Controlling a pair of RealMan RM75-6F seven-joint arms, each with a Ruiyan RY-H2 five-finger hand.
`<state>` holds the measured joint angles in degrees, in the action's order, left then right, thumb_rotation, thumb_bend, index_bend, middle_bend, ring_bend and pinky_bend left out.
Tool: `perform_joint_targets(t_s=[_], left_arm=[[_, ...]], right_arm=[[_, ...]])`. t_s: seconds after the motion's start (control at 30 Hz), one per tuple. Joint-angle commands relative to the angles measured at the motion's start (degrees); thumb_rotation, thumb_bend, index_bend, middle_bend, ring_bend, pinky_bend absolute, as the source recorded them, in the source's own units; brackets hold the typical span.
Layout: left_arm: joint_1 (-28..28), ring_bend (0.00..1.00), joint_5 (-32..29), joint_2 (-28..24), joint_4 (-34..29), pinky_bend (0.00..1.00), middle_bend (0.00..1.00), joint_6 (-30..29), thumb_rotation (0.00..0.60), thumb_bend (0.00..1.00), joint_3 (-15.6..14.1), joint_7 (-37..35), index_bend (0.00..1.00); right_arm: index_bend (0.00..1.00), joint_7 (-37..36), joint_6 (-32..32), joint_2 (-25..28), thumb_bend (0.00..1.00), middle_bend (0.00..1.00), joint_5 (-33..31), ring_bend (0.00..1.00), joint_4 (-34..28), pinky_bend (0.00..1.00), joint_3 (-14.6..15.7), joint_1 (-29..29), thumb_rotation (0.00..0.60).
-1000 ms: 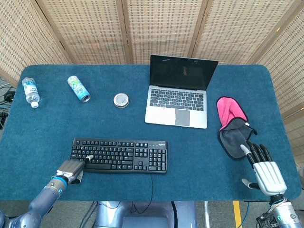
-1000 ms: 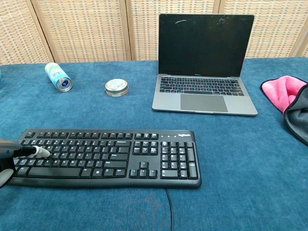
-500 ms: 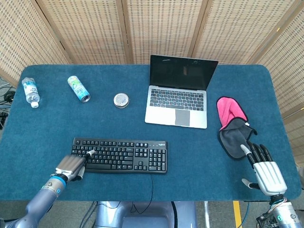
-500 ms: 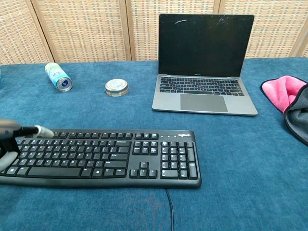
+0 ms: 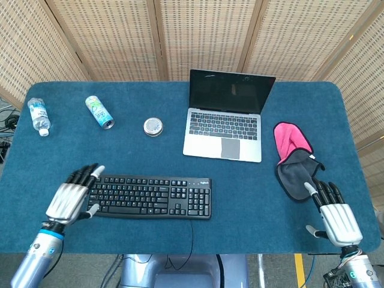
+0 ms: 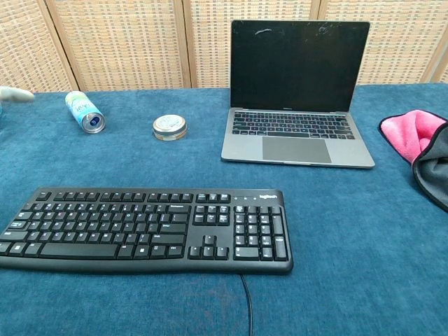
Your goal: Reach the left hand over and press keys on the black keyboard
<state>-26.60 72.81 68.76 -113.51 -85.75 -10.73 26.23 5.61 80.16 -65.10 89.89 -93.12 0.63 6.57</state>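
Blue table cloth (image 5: 150, 153) covers the table. Open laptop (image 5: 227, 117), screen dark, sits at centre-back. Round metal tin (image 5: 153, 126) lies to its left; a can (image 5: 99, 112) lies on its side further left; a small water bottle (image 5: 38, 116) lies near the left edge. Pink cloth (image 5: 291, 139) and dark grey cloth (image 5: 297, 174) overlap at right. Wicker screen (image 5: 198, 36) stands behind.

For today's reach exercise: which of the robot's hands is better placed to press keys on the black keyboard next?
The left hand: it sits open at the left end of the black keyboard. The right hand lies far across the table by the grey cloth.
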Motion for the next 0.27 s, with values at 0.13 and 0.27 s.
perform_joint_targets(t_s=[0.13,0.27], left_arm=[[10.4,0.00,10.1,9.1,17.1,0.00,0.00,-10.9,0.600,0.15,0.3,-6.4,0.00],[12.4,0.00,11.2,9.7,20.1,0.00,0.00,-11.7,0.600,0.15,1.1,-9.2,0.00]], right_arm=[[0.00,0.2,0.2,-0.1,0.03,0.00,-0.1,0.00,0.0,0.00,-0.2,0.0,0.600],[0.00,0.6,0.0,-0.4,0.03,0.00,-0.2,0.00,0.2,0.00,-0.2,0.0,0.600]])
